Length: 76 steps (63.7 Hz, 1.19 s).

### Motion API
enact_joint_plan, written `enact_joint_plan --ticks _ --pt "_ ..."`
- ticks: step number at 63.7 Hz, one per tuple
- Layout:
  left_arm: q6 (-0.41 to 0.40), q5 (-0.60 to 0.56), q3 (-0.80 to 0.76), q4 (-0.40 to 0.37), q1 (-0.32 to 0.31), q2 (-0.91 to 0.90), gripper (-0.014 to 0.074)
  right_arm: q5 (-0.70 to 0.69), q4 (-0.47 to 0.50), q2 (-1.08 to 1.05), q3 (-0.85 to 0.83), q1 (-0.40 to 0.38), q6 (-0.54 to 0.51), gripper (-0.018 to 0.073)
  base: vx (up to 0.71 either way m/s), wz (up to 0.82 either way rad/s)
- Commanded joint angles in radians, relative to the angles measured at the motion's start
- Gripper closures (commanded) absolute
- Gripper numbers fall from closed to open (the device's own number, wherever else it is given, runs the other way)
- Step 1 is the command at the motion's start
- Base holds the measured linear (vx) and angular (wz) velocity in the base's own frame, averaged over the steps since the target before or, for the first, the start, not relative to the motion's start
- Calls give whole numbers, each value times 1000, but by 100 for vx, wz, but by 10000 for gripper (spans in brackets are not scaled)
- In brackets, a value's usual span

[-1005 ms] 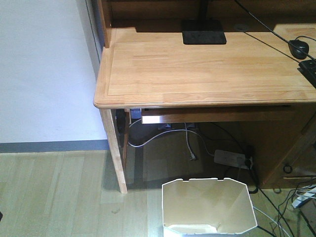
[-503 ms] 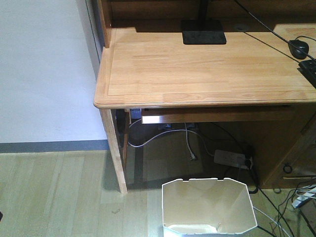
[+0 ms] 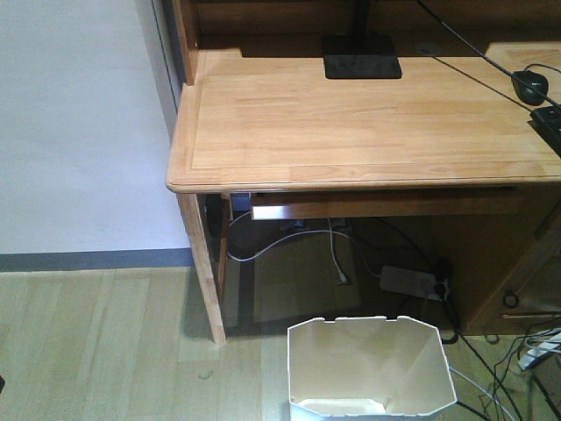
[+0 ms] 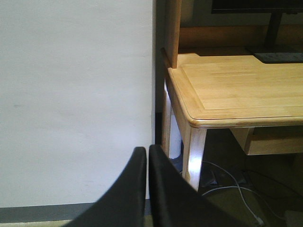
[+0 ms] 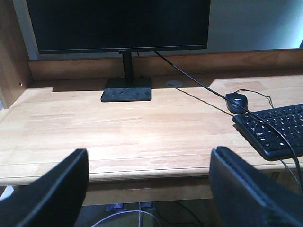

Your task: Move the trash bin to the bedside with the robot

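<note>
The white trash bin (image 3: 368, 368) stands on the floor at the bottom of the front view, just before the desk, its faceted rim open upward. No arm shows in that view. In the left wrist view my left gripper (image 4: 147, 152) is shut, its black fingers pressed together with nothing between them, facing the white wall. In the right wrist view my right gripper (image 5: 149, 156) is open wide and empty, level with the desk's front edge. The bedside is out of view.
A light wooden desk (image 3: 351, 123) carries a monitor stand (image 3: 361, 60), a mouse (image 3: 530, 85) and a keyboard (image 5: 277, 130). Under it lie cables and a power strip (image 3: 410, 281). The white wall (image 3: 79, 123) is left, the desk leg (image 3: 203, 272) beside the bin.
The view has not shifted; the bin sits in the same place in the front frame as a second ago. Nothing in that view differs.
</note>
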Motion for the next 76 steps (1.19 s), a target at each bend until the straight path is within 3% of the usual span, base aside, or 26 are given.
enact_joint_plan --ticks 1,27,61,76 --pt "-4 -69 19 -3 -3 -14 602 -77 1 14 -37 -3 -3 28 0 0" --pt "-4 -69 19 -3 -3 -14 602 274 6 291 -239 -3 -2 28 0 0" --pt "-4 -69 19 -3 -3 -14 602 405 -4 820 -372 -8 -11 28 0 0" --pt "-4 -69 19 -3 -3 -14 602 416 57 1109 -451 -113 -75 28 0 0"
